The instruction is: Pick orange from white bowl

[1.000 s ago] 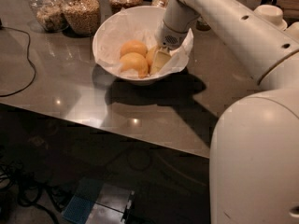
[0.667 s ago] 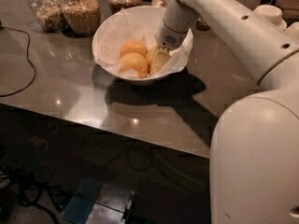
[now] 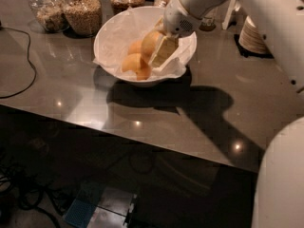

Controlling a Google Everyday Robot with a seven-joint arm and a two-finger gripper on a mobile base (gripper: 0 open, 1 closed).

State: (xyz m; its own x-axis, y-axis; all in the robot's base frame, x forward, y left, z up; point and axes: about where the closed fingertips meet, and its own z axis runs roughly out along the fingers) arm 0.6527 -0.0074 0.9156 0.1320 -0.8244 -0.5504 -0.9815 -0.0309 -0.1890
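The white bowl, lined with crumpled white paper, stands on the grey table at the back centre. My gripper reaches down into its right half, shut on the orange, and holds it slightly above the other fruit. One pale finger lies against the orange's right side; the other finger is hidden behind it. Two more orange-yellow fruits remain in the bowl: one behind and one in front.
Glass jars of grains stand behind the bowl on the left. A stack of small white dishes stands at the right. A black cable runs over the table's left side. The table's front edge crosses the view.
The orange by the gripper has risen from among the other two fruits and now sits higher, held in the gripper. The arm has lifted slightly.
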